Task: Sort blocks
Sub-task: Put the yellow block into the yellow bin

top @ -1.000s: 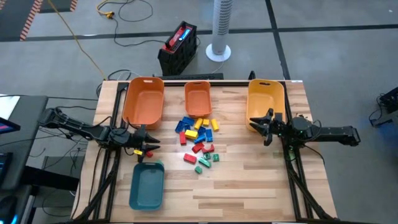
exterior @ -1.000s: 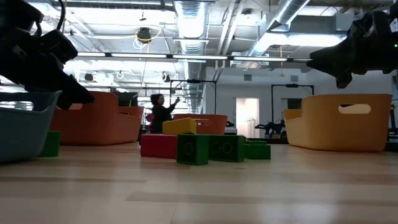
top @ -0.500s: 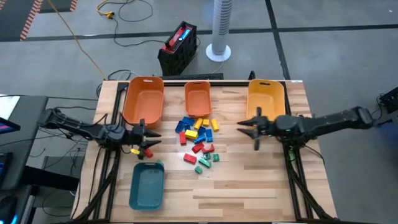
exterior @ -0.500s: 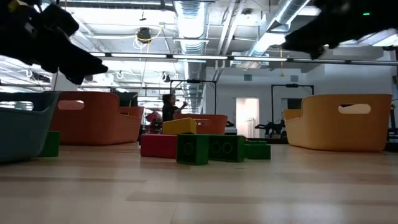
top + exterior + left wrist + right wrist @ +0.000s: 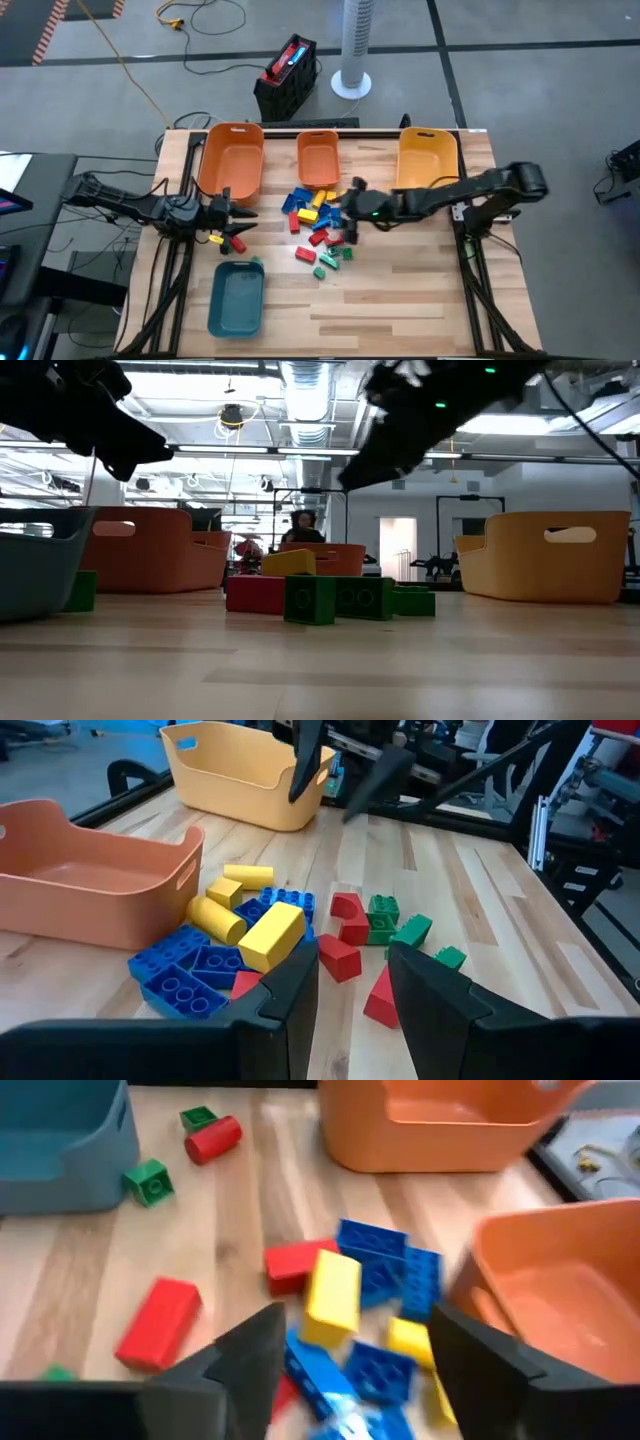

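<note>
High view puts my right gripper (image 5: 350, 203) far out over the middle of the table (image 5: 400, 290), right at the pile of blocks (image 5: 320, 225) that lies just near of the small orange bin (image 5: 318, 160). I judge this to be the reach-in step of a pick: nothing is lifted yet, and all the bins look empty from above, so the sorting seems barely begun.

In the right wrist view my fingers (image 5: 250, 1350) are spread wide and hold nothing. Between them I look down on a yellow block (image 5: 333, 1295) lying against several blue blocks (image 5: 385, 1255), with a red block (image 5: 160, 1320) off to one side. The bricks touch one another here, so the next move calls for choosing one piece, lining the jaws across its narrow sides, and coming down without shoving its neighbours. The yellow one looks the easiest to take, and the yellow bin (image 5: 427, 160) stands at the far right, close to my right arm's base.

My left gripper (image 5: 235, 222) waits on the left of the table, between the large orange bin (image 5: 230, 160) and the teal bin (image 5: 237, 300). Its fingers (image 5: 290, 1000) stand a little apart with nothing between them.

A few strays, a red cylinder (image 5: 212, 1138) and a green block (image 5: 148, 1182), lie near the teal bin, well apart from the main pile. Those would suit the left arm better.
</note>
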Action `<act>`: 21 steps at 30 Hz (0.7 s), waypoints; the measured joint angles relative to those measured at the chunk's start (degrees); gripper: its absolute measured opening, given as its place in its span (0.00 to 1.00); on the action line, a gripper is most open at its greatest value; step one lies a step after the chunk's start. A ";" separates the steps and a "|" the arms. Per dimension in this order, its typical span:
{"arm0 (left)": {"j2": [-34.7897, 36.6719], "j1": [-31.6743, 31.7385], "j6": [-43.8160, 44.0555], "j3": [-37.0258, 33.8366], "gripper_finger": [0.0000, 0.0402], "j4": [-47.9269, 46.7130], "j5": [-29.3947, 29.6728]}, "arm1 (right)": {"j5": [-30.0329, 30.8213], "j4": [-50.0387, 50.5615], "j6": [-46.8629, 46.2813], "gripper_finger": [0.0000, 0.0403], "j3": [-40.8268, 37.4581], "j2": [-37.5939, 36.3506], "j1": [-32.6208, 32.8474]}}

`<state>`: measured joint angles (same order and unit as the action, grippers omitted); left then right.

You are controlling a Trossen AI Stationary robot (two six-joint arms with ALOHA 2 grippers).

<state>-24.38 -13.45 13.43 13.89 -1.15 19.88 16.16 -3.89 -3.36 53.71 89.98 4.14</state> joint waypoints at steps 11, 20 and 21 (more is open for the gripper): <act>0.00 -4.66 2.91 0.00 0.30 -2.01 0.19 | 1.50 -6.88 -4.57 0.76 9.45 17.33 2.93; 0.00 -5.25 2.74 0.00 0.30 -3.18 0.31 | 8.11 -12.62 -5.38 0.76 9.45 20.89 1.41; 0.00 -5.25 2.71 0.00 0.30 -3.54 0.33 | 7.93 -12.61 -5.66 0.76 9.45 20.92 1.09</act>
<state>-24.38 -18.70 16.14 13.89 -4.68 20.21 24.10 -16.50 -9.02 63.16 110.90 5.23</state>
